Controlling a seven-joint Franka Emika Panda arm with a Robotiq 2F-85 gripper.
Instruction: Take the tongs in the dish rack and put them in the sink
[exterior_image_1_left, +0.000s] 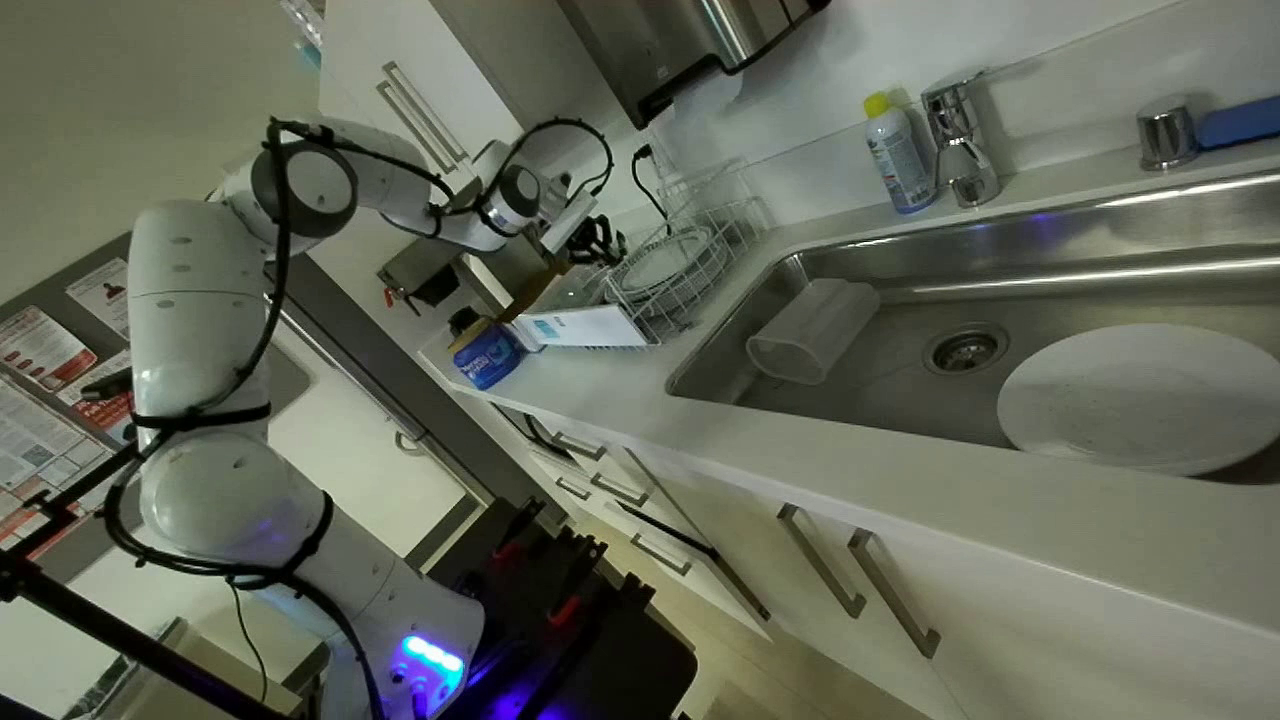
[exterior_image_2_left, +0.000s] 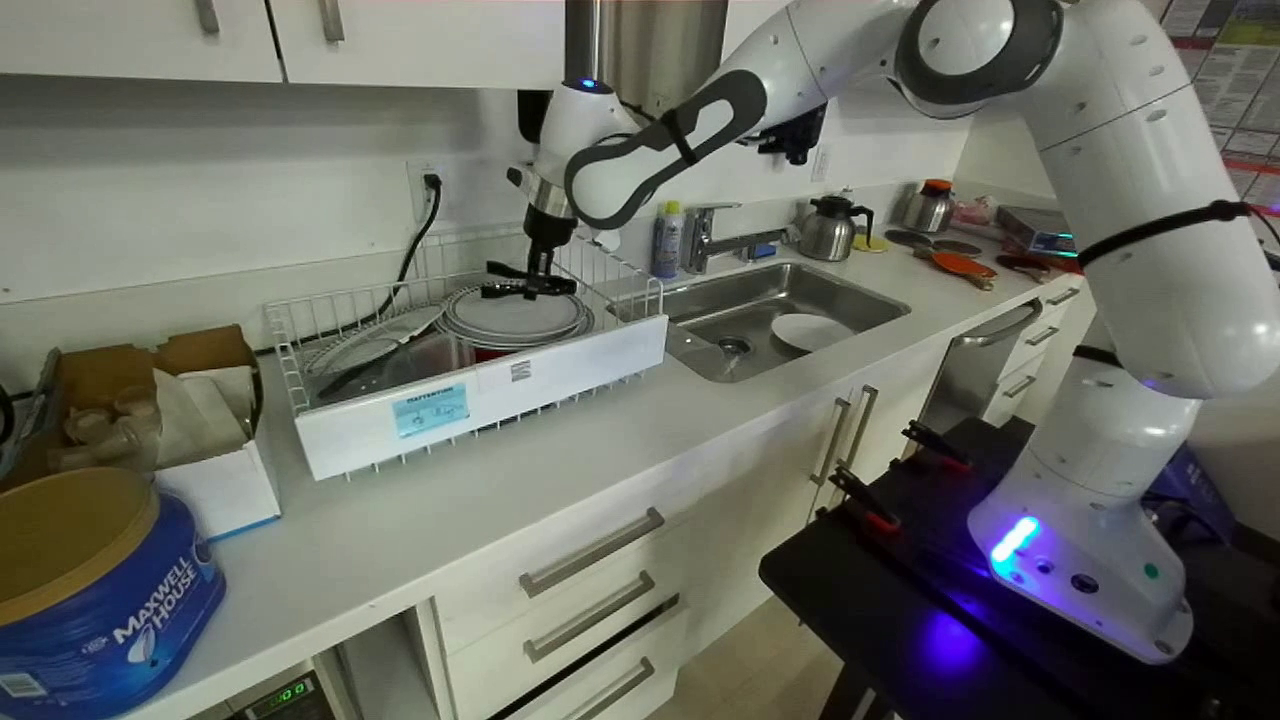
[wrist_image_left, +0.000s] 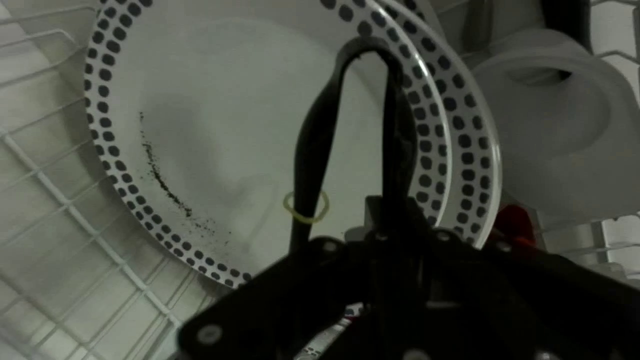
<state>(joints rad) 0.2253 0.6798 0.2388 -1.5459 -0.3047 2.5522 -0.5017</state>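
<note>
The black tongs (wrist_image_left: 315, 155) lie across the wrist view as a narrow V, with the bend at the top and a yellow band around one arm. My gripper (wrist_image_left: 387, 225) is shut on the tongs' other arm; its dark fingertips are hard to separate from the tongs. In an exterior view the gripper (exterior_image_2_left: 540, 262) and tongs (exterior_image_2_left: 553, 286) are over the stacked plates (exterior_image_2_left: 510, 315) in the wire dish rack (exterior_image_2_left: 560, 375). I cannot tell whether the tongs touch the top plate. The steel sink (exterior_image_1_left: 900, 405) is beside the rack; it also shows in an exterior view (exterior_image_2_left: 700, 352).
A white plate (exterior_image_1_left: 1140, 400) and a clear plastic container (exterior_image_1_left: 815, 330) lie in the sink. A spray bottle (exterior_image_2_left: 667, 240) and faucet (exterior_image_2_left: 705, 240) stand behind it. A cardboard box (exterior_image_2_left: 215, 480) and blue coffee tub (exterior_image_2_left: 100, 600) stand beyond the rack's other end.
</note>
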